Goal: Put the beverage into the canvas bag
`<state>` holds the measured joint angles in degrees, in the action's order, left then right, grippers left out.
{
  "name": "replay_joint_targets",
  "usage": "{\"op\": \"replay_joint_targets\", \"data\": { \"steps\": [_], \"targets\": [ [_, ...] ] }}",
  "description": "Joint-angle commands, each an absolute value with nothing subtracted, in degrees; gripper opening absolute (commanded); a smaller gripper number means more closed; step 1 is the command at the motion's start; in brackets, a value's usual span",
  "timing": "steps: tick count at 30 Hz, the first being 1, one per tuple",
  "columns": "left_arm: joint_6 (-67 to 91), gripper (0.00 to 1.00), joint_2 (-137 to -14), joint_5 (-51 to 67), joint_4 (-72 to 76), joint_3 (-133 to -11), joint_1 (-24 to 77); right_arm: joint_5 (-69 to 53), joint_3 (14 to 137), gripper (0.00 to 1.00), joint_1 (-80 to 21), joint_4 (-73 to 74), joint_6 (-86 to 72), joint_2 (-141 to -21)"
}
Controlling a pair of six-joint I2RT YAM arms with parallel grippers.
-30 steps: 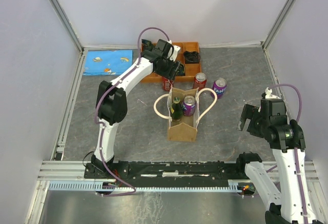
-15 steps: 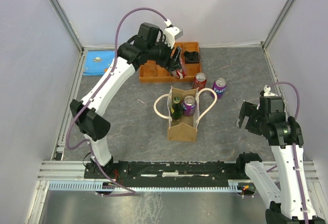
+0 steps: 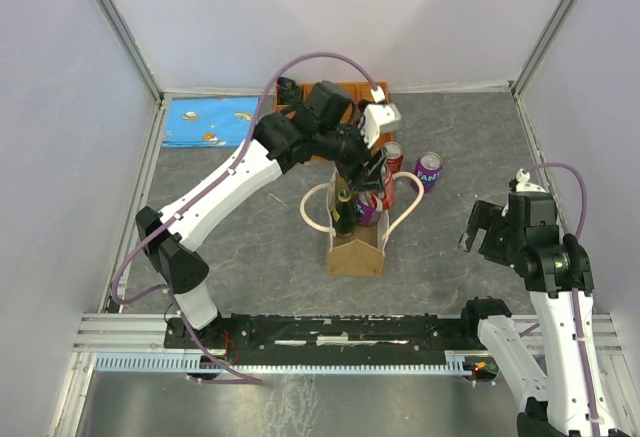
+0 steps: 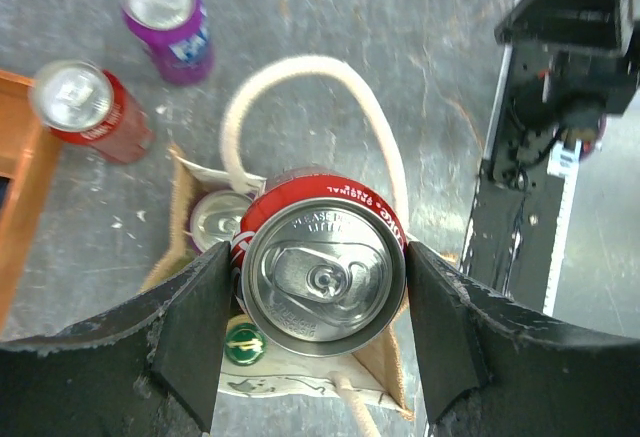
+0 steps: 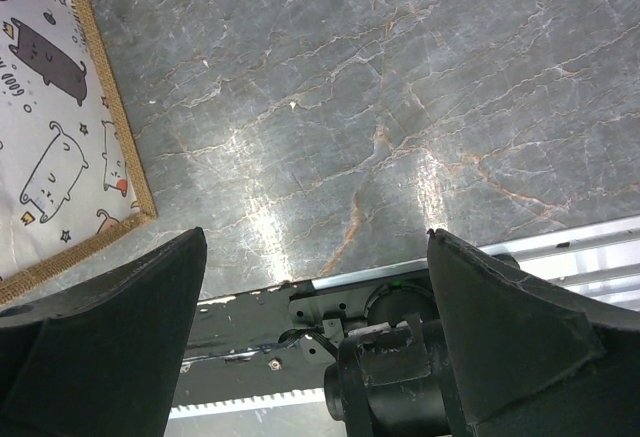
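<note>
Red can (image 4: 322,275), clamped in the left gripper (image 3: 375,172), hangs mid-frame over the bag (image 3: 356,252) holding a purple can (image 3: 368,205) and bottle (image 3: 345,212), seemingly lined up to lower, while the right gripper (image 3: 487,229) gapes idle at lower right.

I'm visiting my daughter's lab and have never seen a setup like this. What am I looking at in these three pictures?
This is a robot: a left arm and a right arm bolted at the near edge of a gray table. One picture looks down from above; the other two come from a camera on each wrist. The left gripper holds a red can upright above the canvas bag, which already contains a green bottle and a purple can. Loose on the table are a second red can, a second purple can, an orange tray and a blue printed sheet. The right gripper hangs open and empty, off to the side.
</note>
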<state>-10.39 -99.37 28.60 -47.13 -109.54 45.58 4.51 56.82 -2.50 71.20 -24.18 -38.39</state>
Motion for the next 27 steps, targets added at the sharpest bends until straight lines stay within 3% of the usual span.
{"op": "replay_joint_targets", "data": {
  "steps": [1, 27],
  "targets": [
    [-16.1, 0.03, -94.0, 27.8, -43.9, -105.7, 48.2, 4.5, 56.6, 0.99, -2.3, 70.9, -24.4, -36.9],
    [-20.1, 0.03, -95.7, 17.2, -32.8, -89.8, 54.5, 4.9, 56.9, 0.99, -2.3, 72.3, -25.0, -35.7]
  ]
}}
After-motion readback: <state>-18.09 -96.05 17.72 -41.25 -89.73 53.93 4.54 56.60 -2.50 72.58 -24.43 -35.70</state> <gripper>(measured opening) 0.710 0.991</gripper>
